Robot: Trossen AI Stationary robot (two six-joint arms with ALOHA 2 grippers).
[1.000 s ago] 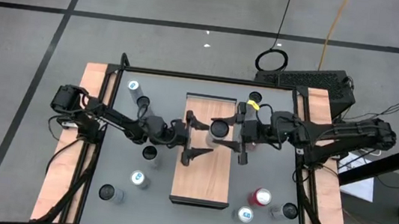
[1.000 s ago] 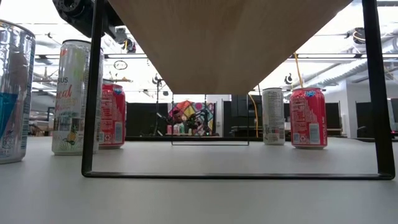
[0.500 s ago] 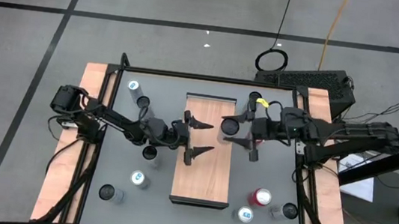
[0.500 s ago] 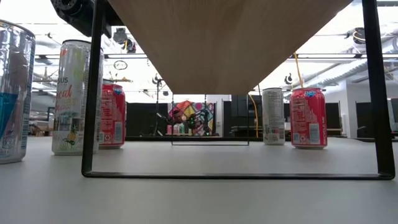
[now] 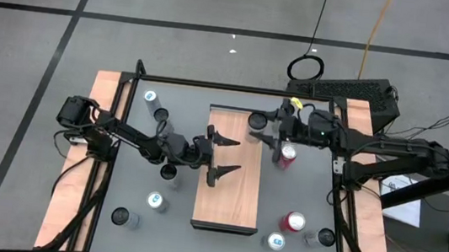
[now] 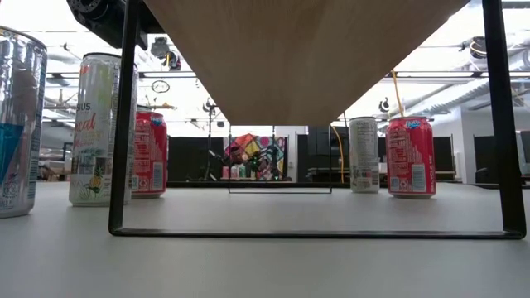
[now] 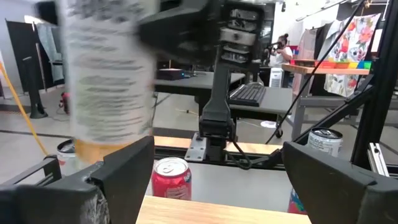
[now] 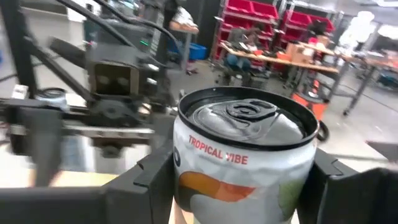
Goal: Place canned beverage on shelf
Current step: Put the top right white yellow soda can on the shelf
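A pale can [image 8: 242, 155] with orange print and the words "TROPICAL VIBE" stands upright in my right gripper [image 5: 263, 127], over the far right corner of the shelf [image 5: 229, 186]. The shelf is a long wood-grain board on a dark frame; the low view shows its underside [image 6: 298, 50]. In the left wrist view the same can [image 7: 106, 74] is blurred. My left gripper [image 5: 240, 154] hangs open over the middle of the shelf, pointing right, past the near side of the can, with nothing between its fingers. My right gripper pinches the can's side wall [image 8: 186, 180] between its two fingers, one on each opposite side, below the can's top rim. The fingers [image 8: 329, 180] come level from the table's right side. The can is upright with its top up; my left finger hides its bottom in the left wrist view.
A red can [image 5: 287, 154] stands on the table just right of the shelf. More cans stand at the near right [image 5: 293, 222], near left [image 5: 156, 201] and far left [image 5: 150, 97]. The shelf's dark leg frame [image 6: 124, 124] rises from the tabletop.
My right gripper has carried the can toward the table's far edge, from over the middle of the shelf to its far right corner, swinging as it went. The can stays upright. The red can right of the shelf has come out from under the arm.
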